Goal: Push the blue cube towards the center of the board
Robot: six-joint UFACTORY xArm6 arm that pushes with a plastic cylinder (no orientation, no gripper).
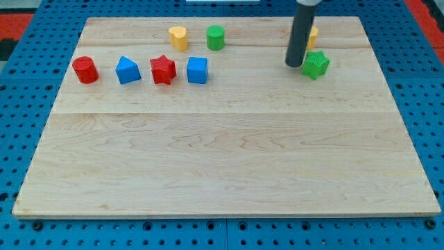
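Observation:
The blue cube [197, 70] sits on the wooden board [222, 153] at the upper left of centre, last on the right in a row of blocks. My tip [294, 65] is far to its right, at the upper right of the board, just left of a green star-shaped block [316, 64]. The dark rod rises from the tip to the view's top edge.
Left of the blue cube stand a red star [163, 70], a blue triangular block [127, 71] and a red cylinder [85, 69]. Above are a yellow heart-shaped block [179, 37] and a green cylinder [216, 37]. A yellow block [313, 36] is partly hidden behind the rod.

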